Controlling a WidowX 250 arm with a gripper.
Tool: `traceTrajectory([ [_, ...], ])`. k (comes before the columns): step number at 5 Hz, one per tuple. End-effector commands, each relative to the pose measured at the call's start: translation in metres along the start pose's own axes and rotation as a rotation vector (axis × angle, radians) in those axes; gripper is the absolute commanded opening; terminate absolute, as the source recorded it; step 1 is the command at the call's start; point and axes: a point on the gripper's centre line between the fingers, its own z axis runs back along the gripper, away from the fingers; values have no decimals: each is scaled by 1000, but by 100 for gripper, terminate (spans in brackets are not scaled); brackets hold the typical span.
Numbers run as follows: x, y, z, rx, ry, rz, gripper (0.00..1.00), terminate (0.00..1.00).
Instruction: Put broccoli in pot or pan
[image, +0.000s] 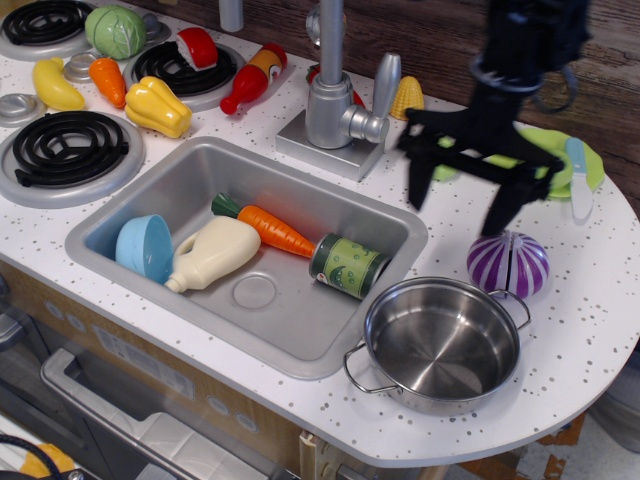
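Observation:
The shiny steel pot (440, 345) stands empty on the counter at the front right, beside the sink. My gripper (458, 212) is blurred by motion. It hangs open and empty above the counter behind the pot, its fingers spread wide. The small light-green broccoli is almost wholly hidden behind the gripper's crossbar; only a green sliver (444, 173) shows there.
A purple striped ball (508, 263) lies just below the gripper's right fingertip. A lime plate (520, 150) with a pale pear shape sits behind it. The sink (330, 330) holds a carrot (275, 230), a green can (349, 266), a cream bottle (212, 253) and a blue bowl (143, 247). The faucet (335, 100) and corn (406, 98) stand behind.

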Motion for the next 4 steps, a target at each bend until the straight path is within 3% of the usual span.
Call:
traceTrajectory([
  [1,47,1,16,37,-100,-40,100,0],
  [2,69,11,19,24,-126,-63,100,0],
  [3,86,18,15,21,-196,-78,100,0],
  [4,101,34,14,47,-216,-136,100,0],
])
